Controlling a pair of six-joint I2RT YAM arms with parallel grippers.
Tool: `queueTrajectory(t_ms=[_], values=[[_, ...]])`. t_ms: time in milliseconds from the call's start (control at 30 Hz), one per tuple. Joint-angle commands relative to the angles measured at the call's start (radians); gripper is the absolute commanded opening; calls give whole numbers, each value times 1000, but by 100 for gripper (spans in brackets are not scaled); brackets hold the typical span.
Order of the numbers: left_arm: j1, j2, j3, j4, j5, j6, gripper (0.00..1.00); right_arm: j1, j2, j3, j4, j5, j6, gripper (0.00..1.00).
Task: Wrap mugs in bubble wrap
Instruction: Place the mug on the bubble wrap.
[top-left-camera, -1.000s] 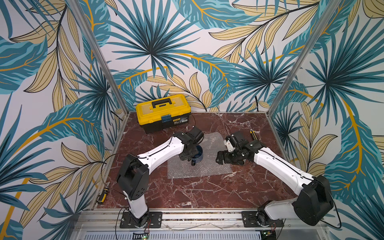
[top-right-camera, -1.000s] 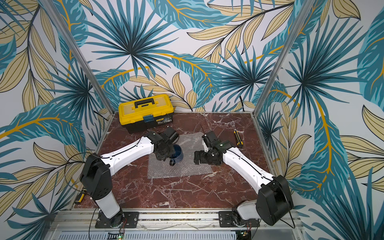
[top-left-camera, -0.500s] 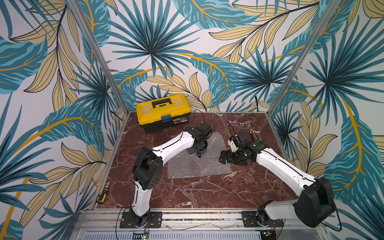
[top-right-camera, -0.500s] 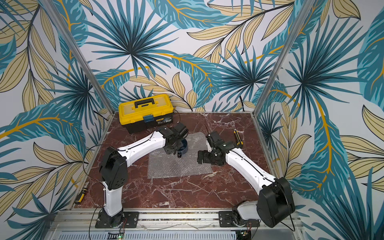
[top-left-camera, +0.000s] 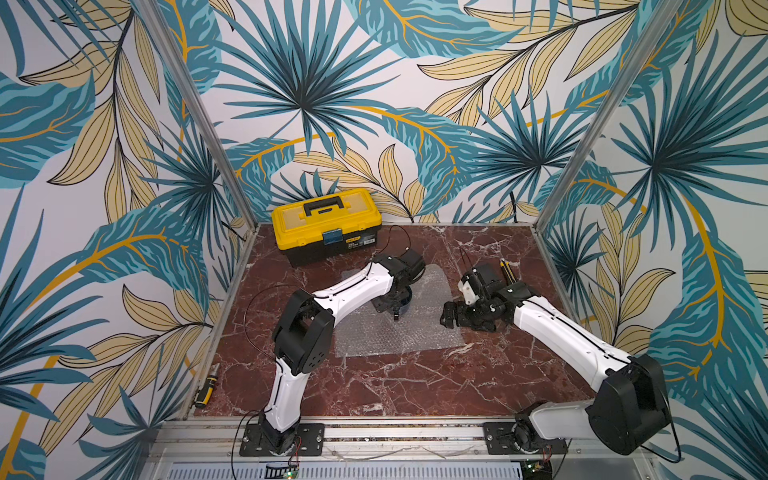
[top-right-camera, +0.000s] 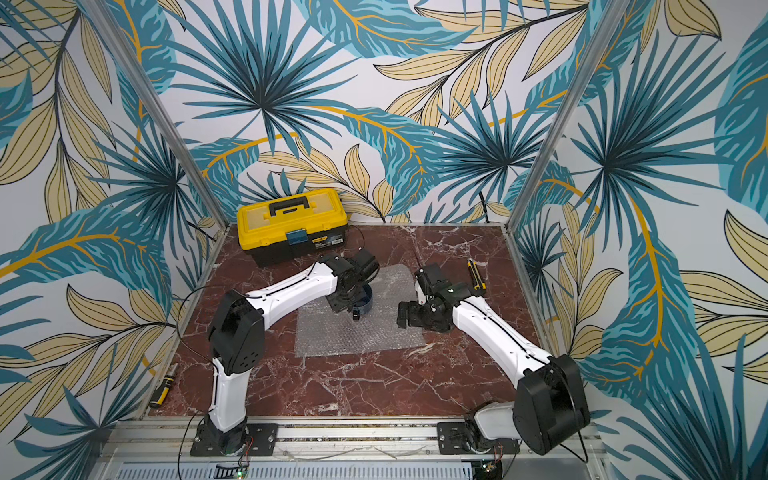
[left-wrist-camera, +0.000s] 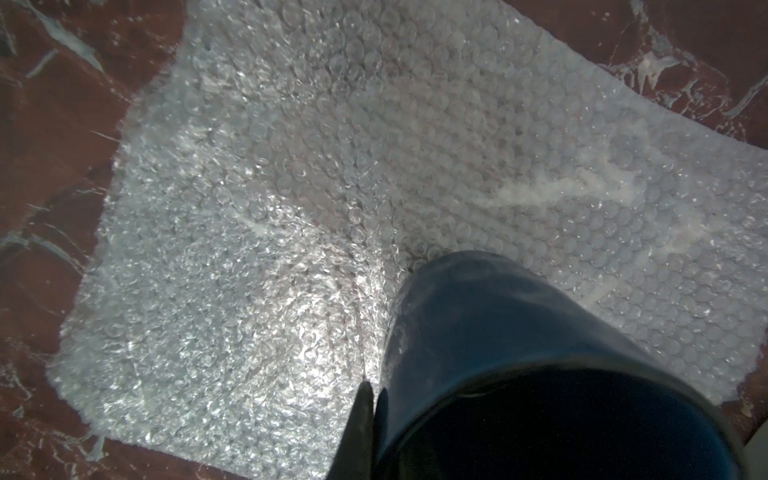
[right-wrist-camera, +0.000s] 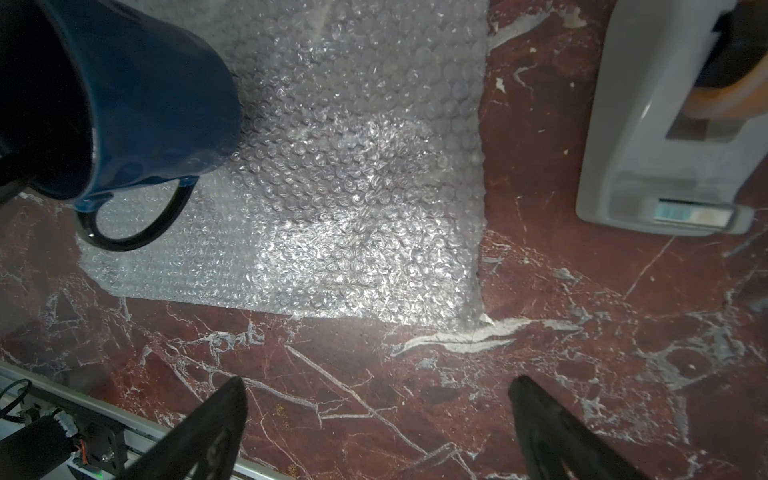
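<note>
The dark blue mug (top-left-camera: 405, 298) (top-right-camera: 366, 300) hangs tilted over the back part of the bubble wrap (top-left-camera: 395, 336) (top-right-camera: 353, 336), a clear bubbled sheet lying flat on the red marble. My left gripper (left-wrist-camera: 373, 390) (top-left-camera: 397, 311) is shut on the mug (left-wrist-camera: 519, 353) at its rim wall. The mug's base sits close to the sheet (left-wrist-camera: 291, 166). In the right wrist view the mug (right-wrist-camera: 158, 104) shows its handle hanging low over the wrap (right-wrist-camera: 353, 187). My right gripper (right-wrist-camera: 376, 386) (top-left-camera: 451, 320) (top-right-camera: 405, 318) is open and empty, above bare marble beside the sheet's right edge.
A yellow toolbox (top-left-camera: 326, 224) (top-right-camera: 291, 224) stands at the back left. A grey-white tape dispenser (right-wrist-camera: 648, 124) sits on the marble to the right of the sheet. A yellow-black tool (top-left-camera: 507, 270) lies at the back right. A screwdriver (top-left-camera: 206, 386) lies by the front left edge.
My left arm has carried the mug back and slightly right over the sheet, its elbow swinging toward the middle. The right gripper has drifted a little to the right and stays open.
</note>
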Motion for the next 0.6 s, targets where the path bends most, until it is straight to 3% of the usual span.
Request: queueTrajectory(t_ms=[0, 300, 433, 567], values=[[4, 1, 54, -11, -4, -16, 0, -5, -11, -21, -3, -8, -1, 99], [3, 24, 46, -11, 32, -25, 0, -8, -9, -25, -4, -9, 1, 99], [2, 25, 47, -10, 45, -25, 20, -9, -13, -24, -7, -6, -1, 99], [-2, -2, 42, -11, 45, -18, 49, -14, -14, -26, -13, 6, -7, 99]])
